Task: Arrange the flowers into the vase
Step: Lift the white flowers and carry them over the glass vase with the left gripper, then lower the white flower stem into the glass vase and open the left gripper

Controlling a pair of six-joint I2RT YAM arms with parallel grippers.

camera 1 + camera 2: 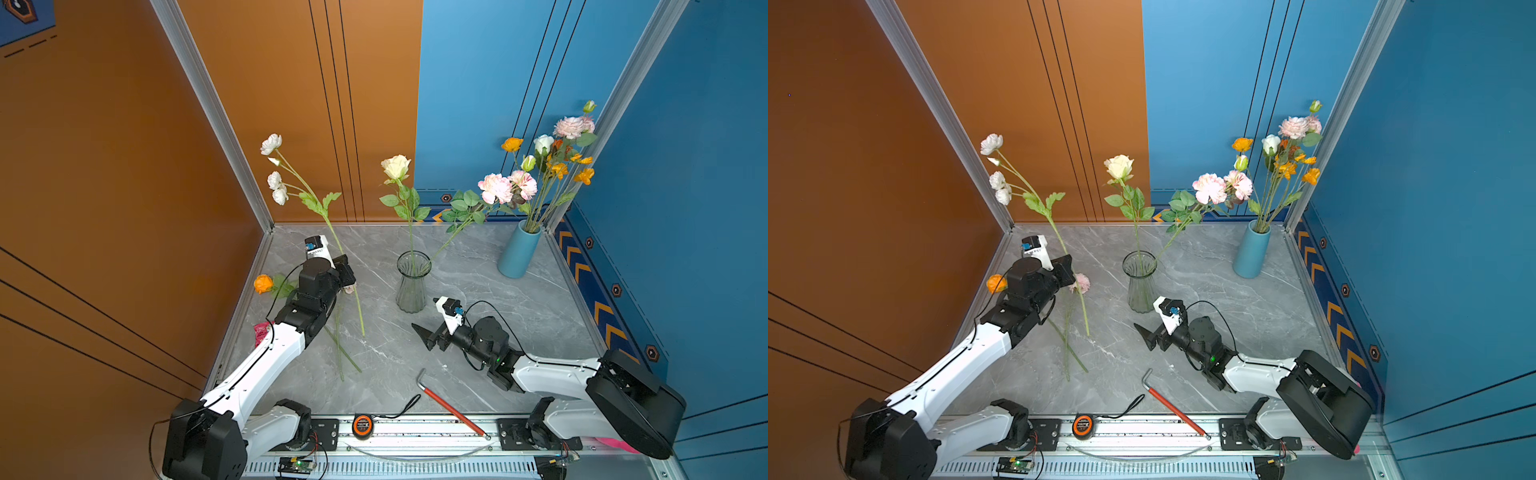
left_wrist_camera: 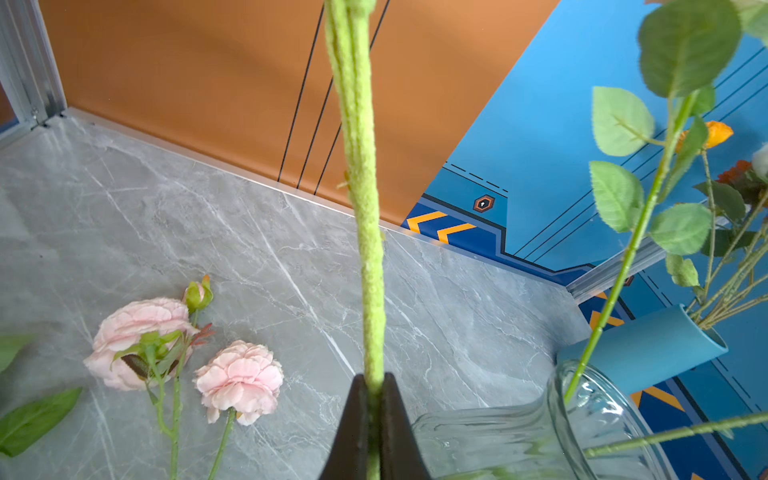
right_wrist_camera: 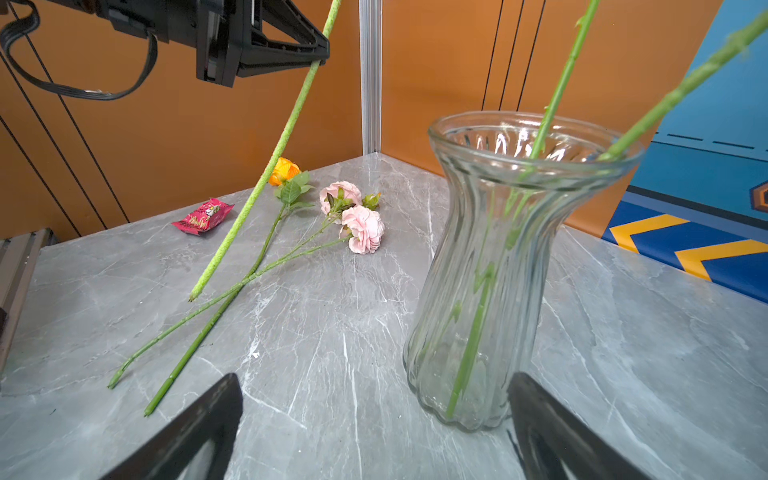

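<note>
The left pincer [image 2: 374,377] is clenched on the fuzzy stem of the white-bloomed flower [image 1: 309,198]. The stem is steeply tilted, blooms high and cut end near the tabletop [image 1: 478,291]. The glass vase [image 1: 412,282], holding two stems, stands upright to this pincer's right. The right pincer [image 3: 376,378], spread and empty, waits just beside the vase.

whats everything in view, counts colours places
glass vase: 1, clear, table centre
cream rose: 1, cream, in glass vase
pink stem: 1, pink, same vase
blue vase: 1, blue, back right
flower bunch: 1, multicoloured, in blue vase
white flower stem: 1, white, in left gripper
orange flower: 1, orange, lying left
loose pink stem: 1, pink, lying left
wrapper: 1, red, left edge
hex key: 1, red, front
tape measure: 1, orange, front rail
left gripper: 1, black, shut
right gripper: 1, black, open
</note>
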